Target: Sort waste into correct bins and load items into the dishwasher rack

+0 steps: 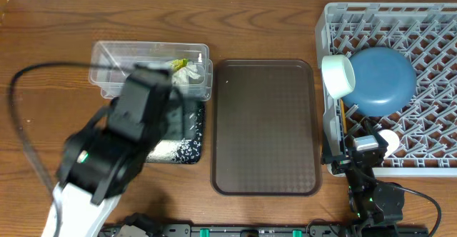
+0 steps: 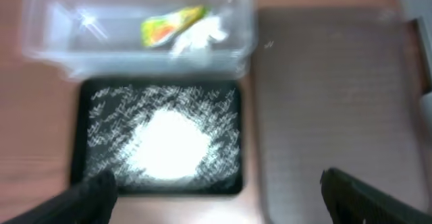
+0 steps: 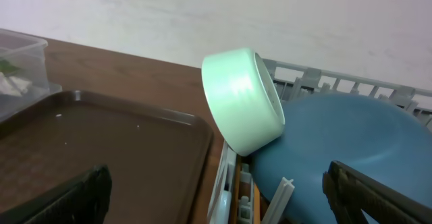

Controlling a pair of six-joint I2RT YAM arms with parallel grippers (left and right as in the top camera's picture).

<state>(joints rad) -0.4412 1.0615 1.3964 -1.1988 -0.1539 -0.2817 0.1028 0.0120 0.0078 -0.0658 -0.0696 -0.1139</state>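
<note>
Left arm [image 1: 114,140]: bulky black housing over a white lower link, with a small green spot on the black. A thin black cable [image 1: 18,108] loops beside it. Right arm [image 1: 371,194]: black, with a silver block, green lights and its own cable. Left claw [image 2: 217,187] and right claw [image 3: 219,177] both show dull black fingers [image 3: 67,200].

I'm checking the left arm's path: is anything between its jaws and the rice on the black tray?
Nothing visible. The left gripper hangs open over the black tray, with the rice pile bare just ahead of it. The clear tub sits beyond the tray, out of the path.
</note>
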